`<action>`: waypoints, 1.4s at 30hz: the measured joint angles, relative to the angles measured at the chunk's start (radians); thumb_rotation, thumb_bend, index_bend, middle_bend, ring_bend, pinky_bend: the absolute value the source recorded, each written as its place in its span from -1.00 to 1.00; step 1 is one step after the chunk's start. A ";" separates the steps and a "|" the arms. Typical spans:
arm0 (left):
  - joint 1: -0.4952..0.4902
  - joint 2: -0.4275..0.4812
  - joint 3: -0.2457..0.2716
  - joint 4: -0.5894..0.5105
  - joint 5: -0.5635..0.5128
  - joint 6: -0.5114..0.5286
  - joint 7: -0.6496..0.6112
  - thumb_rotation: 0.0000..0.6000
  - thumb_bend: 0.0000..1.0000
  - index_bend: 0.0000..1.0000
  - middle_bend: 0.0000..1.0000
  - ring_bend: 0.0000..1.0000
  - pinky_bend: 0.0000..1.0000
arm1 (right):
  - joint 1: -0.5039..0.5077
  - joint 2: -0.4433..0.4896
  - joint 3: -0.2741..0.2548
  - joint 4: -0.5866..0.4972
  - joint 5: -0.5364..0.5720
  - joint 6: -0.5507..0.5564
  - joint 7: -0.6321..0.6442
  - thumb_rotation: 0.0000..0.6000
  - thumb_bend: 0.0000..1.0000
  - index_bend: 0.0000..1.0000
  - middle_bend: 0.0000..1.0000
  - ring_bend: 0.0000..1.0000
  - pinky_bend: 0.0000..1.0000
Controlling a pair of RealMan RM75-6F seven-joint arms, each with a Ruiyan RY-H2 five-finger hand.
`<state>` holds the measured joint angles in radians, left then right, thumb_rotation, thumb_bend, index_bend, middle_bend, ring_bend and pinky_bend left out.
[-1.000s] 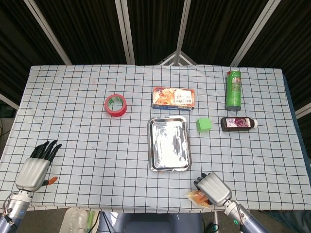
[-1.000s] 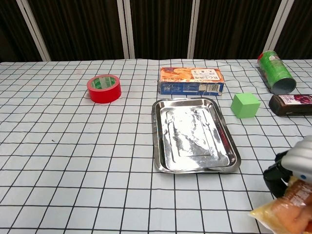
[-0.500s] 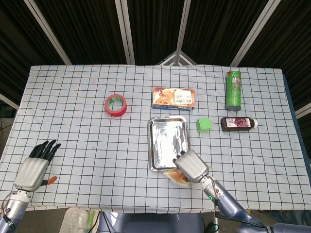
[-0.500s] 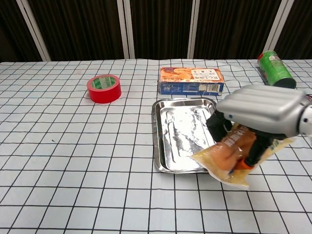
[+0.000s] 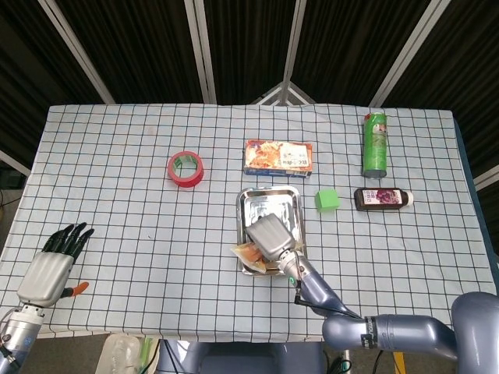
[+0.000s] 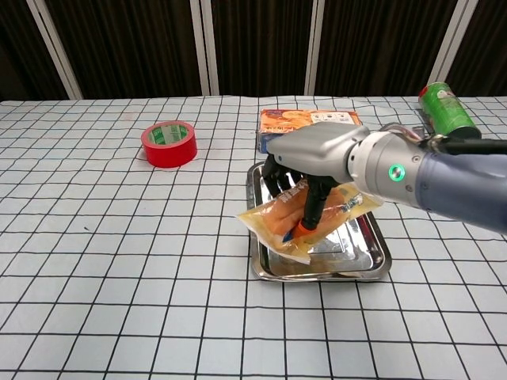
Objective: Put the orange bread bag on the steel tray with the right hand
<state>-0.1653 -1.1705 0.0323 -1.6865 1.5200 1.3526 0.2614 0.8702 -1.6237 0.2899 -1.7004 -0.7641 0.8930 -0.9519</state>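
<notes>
Swinging in from the lower right, the right hand [image 6: 313, 162] now holds the orange bread bag [image 6: 305, 218] above the steel tray [image 6: 379, 252] at frame centre, ready to lower it. At lower left of the head view, the left hand [image 5: 51, 265] rests empty, fingers spread.

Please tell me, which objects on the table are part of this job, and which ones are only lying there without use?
Part of the job:
- orange bread bag, held over the tray
- steel tray
- right robot hand, holding the bag

Only lying there:
- red tape roll
- snack box
- green cube
- green can
- dark bottle
- left robot hand, holding nothing
</notes>
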 measured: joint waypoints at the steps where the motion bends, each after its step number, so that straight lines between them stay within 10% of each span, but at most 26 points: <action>1: 0.001 0.001 0.000 0.001 0.002 0.003 -0.004 1.00 -0.84 -1.00 -1.00 -1.00 -0.82 | 0.009 -0.002 0.000 0.009 0.010 0.003 0.001 1.00 -0.37 0.26 0.16 -0.10 0.35; 8: 0.002 -0.003 -0.004 0.002 -0.012 0.002 0.006 1.00 -0.84 -1.00 -1.00 -1.00 -0.82 | 0.029 0.019 -0.017 0.014 0.023 0.037 0.026 1.00 -0.37 -1.00 -0.93 -0.97 -0.39; 28: 0.003 -0.013 0.005 -0.009 0.008 0.008 0.034 1.00 -0.84 -1.00 -1.00 -1.00 -0.82 | -0.082 0.271 -0.123 -0.297 -0.045 0.284 0.068 1.00 -0.43 -1.00 -1.00 -1.00 -0.68; 34: 0.008 -0.018 0.006 0.007 0.064 0.054 0.000 1.00 -0.84 -1.00 -1.00 -1.00 -0.82 | -0.223 0.341 -0.264 -0.320 -0.323 0.437 0.135 1.00 -0.43 -1.00 -1.00 -1.00 -0.97; 42: 0.022 -0.052 0.017 0.052 0.169 0.136 -0.034 1.00 -0.84 -1.00 -1.00 -1.00 -0.82 | -0.574 0.365 -0.448 -0.025 -0.770 0.819 0.484 1.00 -0.43 -1.00 -1.00 -1.00 -1.00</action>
<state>-0.1429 -1.2228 0.0497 -1.6340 1.6889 1.4884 0.2270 0.2961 -1.2589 -0.1577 -1.7252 -1.5343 1.7118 -0.4675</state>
